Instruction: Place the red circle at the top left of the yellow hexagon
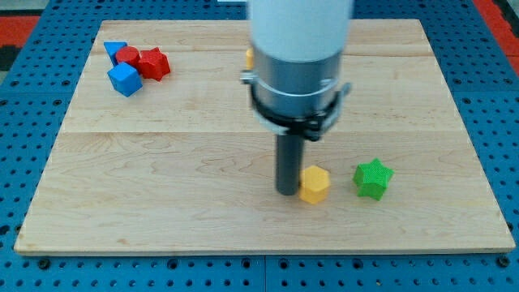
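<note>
Red circle is found at the desk's top left in the view, wedged among other blocks and well apart from the yellow hexagon, so the task is judged barely begun. The desk, a pale wooden board, is seen first, with the arm's large white and grey body hanging over its middle. No hand is fitted, so nothing is held; only a dark rod is carried, and its tip is set touching the hexagon's left side. A green star lies just right of the hexagon. Beside the circle are packed a red star, a blue cube and a blue triangle. A small yellow block is half hidden behind the arm. The whole push remains to be done.
</note>
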